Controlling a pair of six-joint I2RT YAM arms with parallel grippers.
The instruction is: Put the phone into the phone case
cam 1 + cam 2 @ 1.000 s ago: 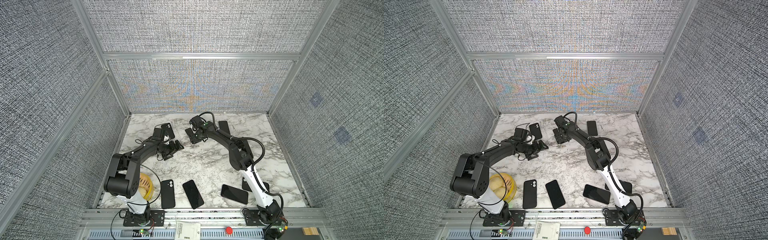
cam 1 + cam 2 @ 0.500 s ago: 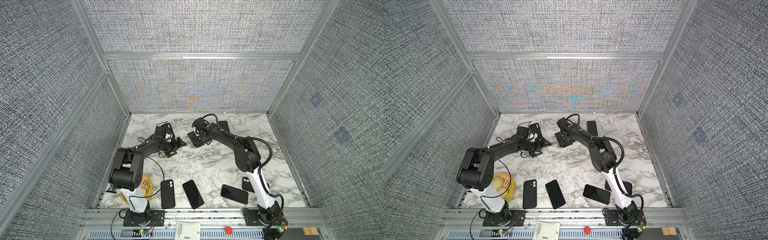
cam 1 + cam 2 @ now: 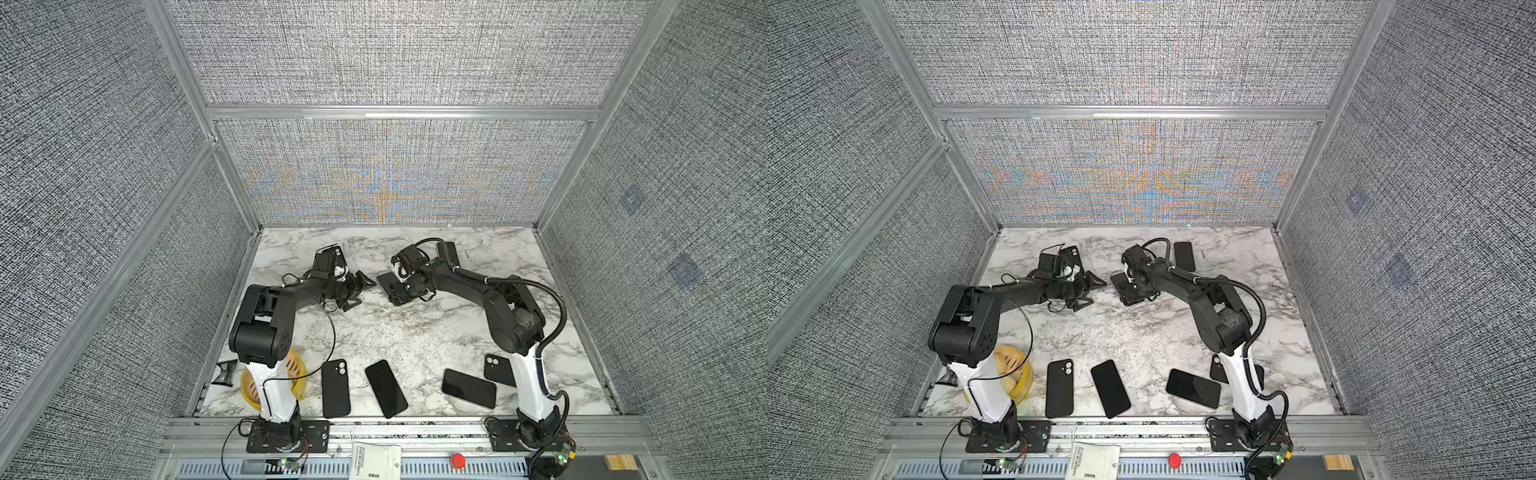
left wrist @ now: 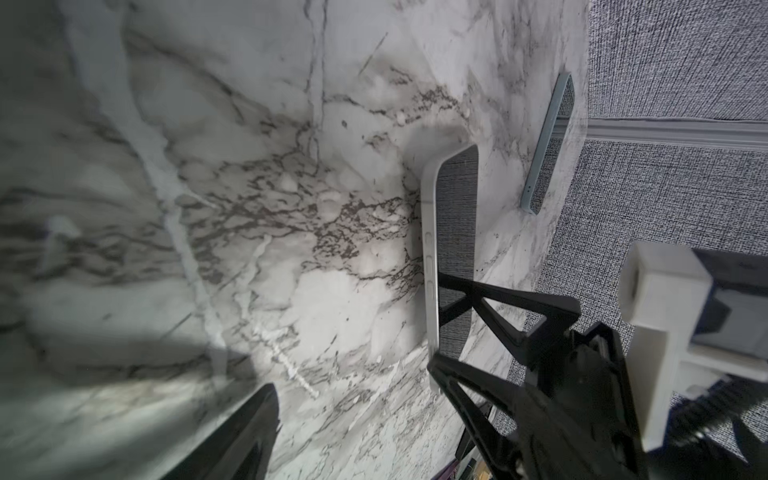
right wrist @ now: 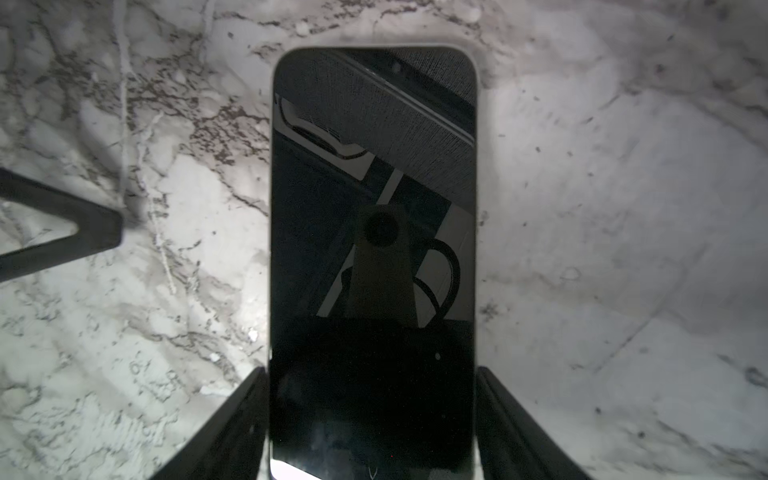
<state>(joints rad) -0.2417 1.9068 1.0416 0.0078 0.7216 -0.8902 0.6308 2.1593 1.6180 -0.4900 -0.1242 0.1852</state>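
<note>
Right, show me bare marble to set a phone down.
Widest free patch: mid marble tabletop, bordered by the left gripper, the right gripper clamping a white-edged phone, and the front row, black camera-cutout case to black glossy phone. Also bare: right rear corner. Crowded: that front row and between the grippers.

phone [image 3: 384,282] held just off desk [image 3: 415,332], far middle | right hand [image 3: 401,289] over it, fingers [image 5: 241,428] on both long sides | left hand [image 3: 361,293] just left of phone, apart | phone case [image 3: 335,252] behind left hand | spare phone [image 3: 1184,255] behind right arm | bowl [image 3: 303,384] near front left corner
</note>
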